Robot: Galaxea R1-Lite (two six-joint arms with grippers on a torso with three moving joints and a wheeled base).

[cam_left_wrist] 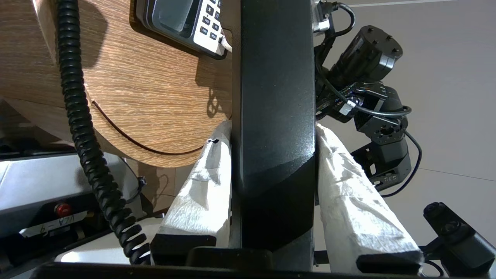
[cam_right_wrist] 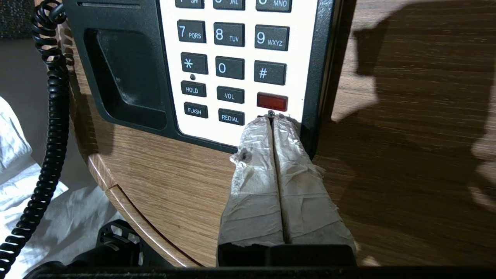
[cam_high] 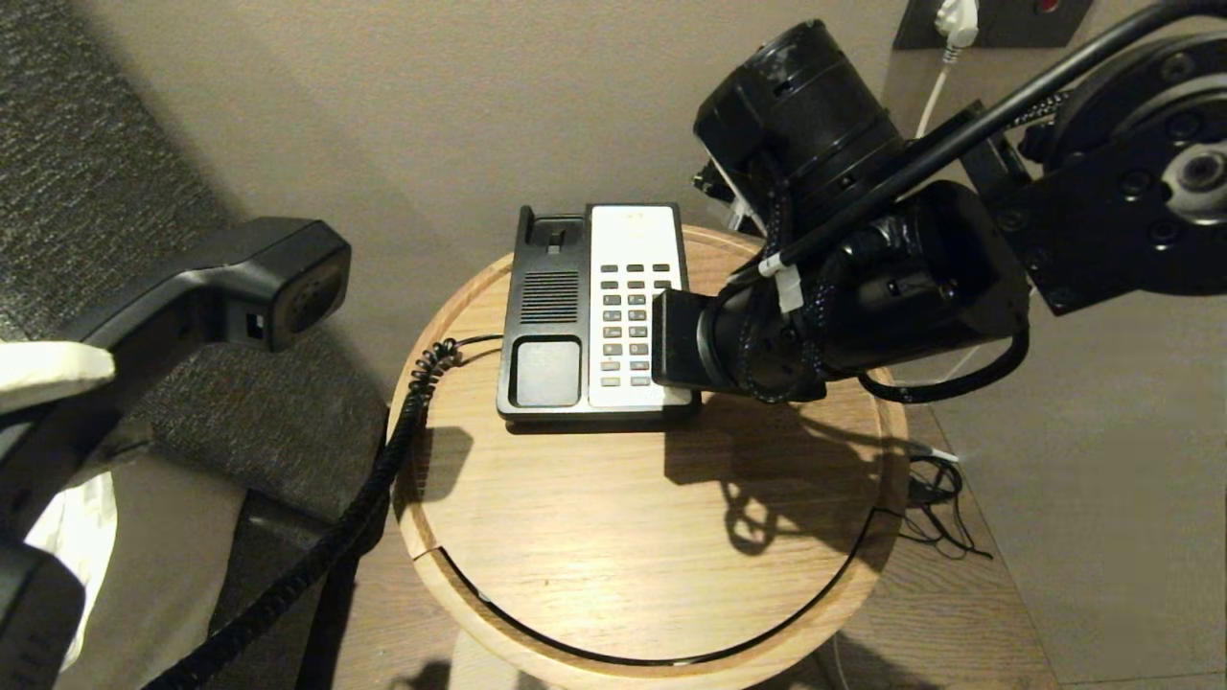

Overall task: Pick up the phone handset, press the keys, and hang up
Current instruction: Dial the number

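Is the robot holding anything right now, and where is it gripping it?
The left gripper clamps the phone handset around its straight middle section. The right gripper is shut and holds nothing.

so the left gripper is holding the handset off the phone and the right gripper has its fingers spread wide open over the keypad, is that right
Not quite. The right gripper has its fingers pressed together, not spread, tips at the white faceplate just below the red button, as the right wrist view shows. The left gripper does hold the phone handset off the phone.

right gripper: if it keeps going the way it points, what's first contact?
Likely the white faceplate just below the red key. The right gripper, fingers together, points at the keypad's lower right corner; whether it already touches is unclear.
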